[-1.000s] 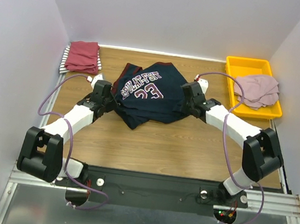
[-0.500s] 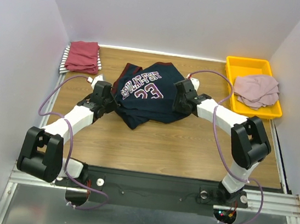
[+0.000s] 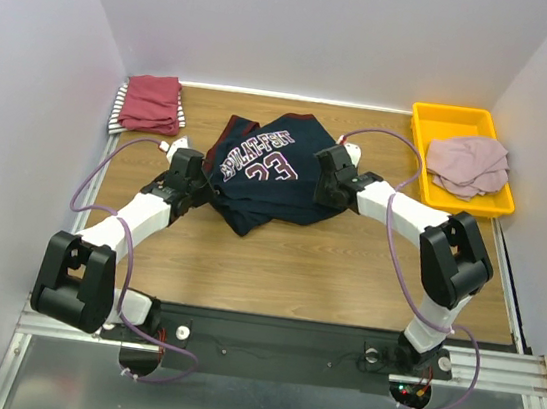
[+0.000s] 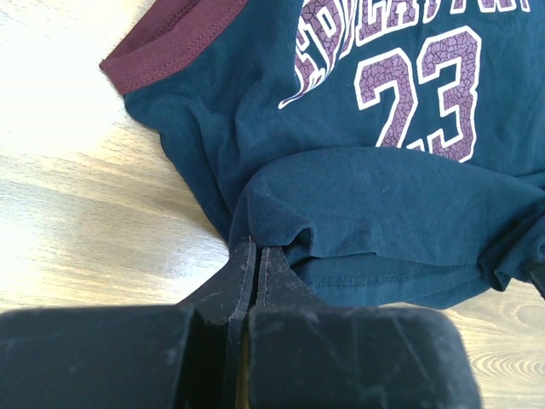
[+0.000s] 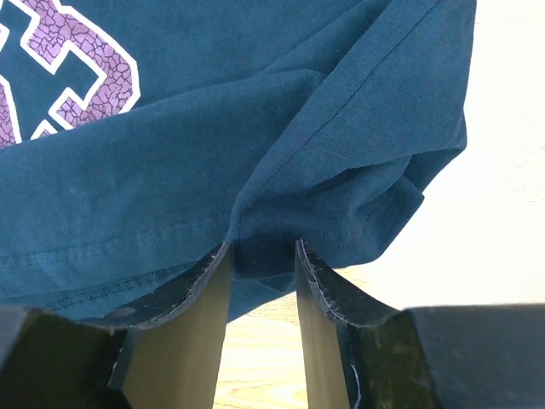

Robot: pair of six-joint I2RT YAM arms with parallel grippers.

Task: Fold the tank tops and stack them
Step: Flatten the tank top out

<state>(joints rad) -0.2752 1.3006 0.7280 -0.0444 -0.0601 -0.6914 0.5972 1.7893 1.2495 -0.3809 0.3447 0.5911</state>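
Left gripper [image 4: 255, 249] is clenching an edge of the large navy cloth jersey [image 3: 273, 169] with maroon trim, lying rumpled on the wooden table [image 3: 326, 262], while the right gripper [image 5: 262, 251] is straddling a fold, grip unclear; a folded dark-red cloth top [image 3: 151, 103] is resting on a black-and-white striped top [image 3: 118, 113], and a dusty-pink cloth top [image 3: 469, 162] is waiting unfolded in the yellow plastic tray [image 3: 453, 117].

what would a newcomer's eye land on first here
The navy jersey with its number 23, rumpled mid-table, pinched at its near-left edge by the left gripper and bunched between the jaws of the right gripper. Then the bright yellow tray at the far right, holding a pink top.
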